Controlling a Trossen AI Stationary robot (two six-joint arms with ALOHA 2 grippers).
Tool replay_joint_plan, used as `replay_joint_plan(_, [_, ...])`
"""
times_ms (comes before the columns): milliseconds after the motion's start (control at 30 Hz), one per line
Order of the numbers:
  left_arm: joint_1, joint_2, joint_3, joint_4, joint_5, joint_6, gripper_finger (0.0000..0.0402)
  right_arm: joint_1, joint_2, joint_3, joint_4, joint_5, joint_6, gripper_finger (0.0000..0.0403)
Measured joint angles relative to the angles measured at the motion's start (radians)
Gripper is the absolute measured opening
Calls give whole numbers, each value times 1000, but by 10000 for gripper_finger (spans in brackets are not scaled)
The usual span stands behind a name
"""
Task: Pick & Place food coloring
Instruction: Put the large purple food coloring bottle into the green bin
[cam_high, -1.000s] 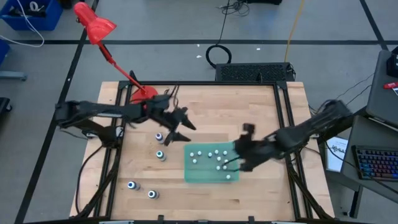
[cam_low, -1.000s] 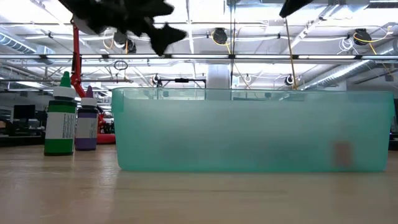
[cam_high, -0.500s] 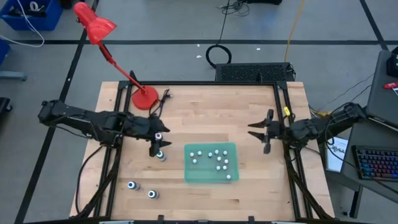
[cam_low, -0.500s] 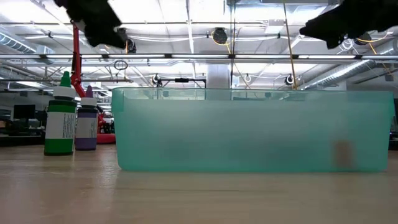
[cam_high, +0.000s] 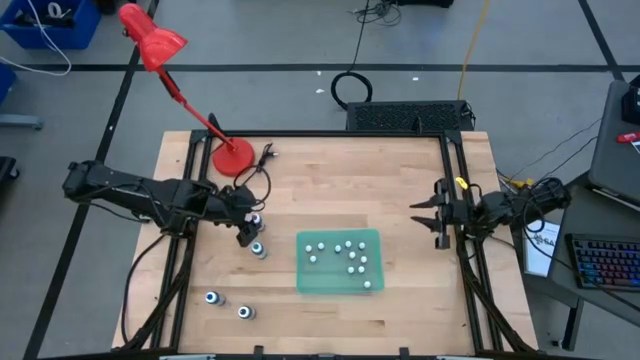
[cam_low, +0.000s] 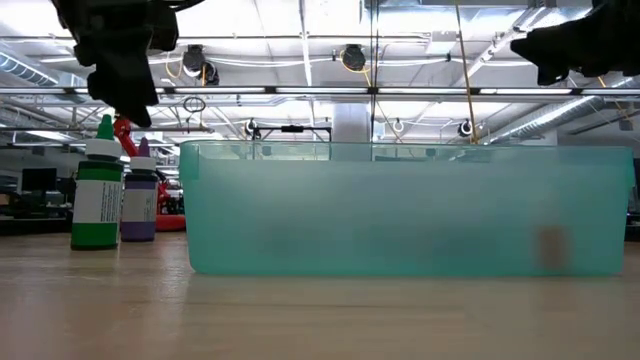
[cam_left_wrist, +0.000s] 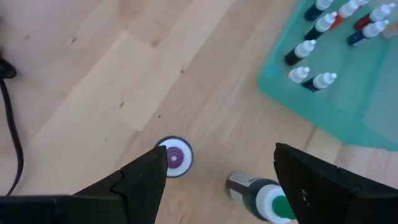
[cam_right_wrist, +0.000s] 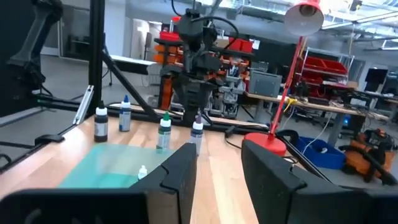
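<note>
Now the left gripper (cam_left_wrist: 214, 174), jaws spread, has dropped over the purple-topped bottle (cam_left_wrist: 175, 155) and green-topped bottle (cam_left_wrist: 264, 199) directly beneath it, while the right gripper (cam_high: 436, 212), also spread, has withdrawn from the teal tray (cam_high: 305, 280), suggesting another pick.

Pale wood table (cam_high: 400, 180), translucent plastic bin (cam_high: 340, 282)
</note>
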Motion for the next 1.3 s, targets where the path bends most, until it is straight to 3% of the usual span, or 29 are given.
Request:
replay_joint_plan(133, [0,1,0,-6,1,0,294,-1,-44,-18,-47,2,-28,116])
replay_joint_plan(400, [42,16,1,-33,-12,-80,294,-2,-42,-18,-55,107,-74,116])
replay_joint_plan(533, [87,60,1,-90,-9,-86,294,-2,-41,-18,-50,101,-65,116])
replay_joint_plan(833, [146,174,1,-98,129,-65,294,-2,-31,-18,-55,99,-68,116])
replay_joint_plan(1300, [193,222,1,-100,123,18,294,-2,-31,-18,-54,99,-67,116])
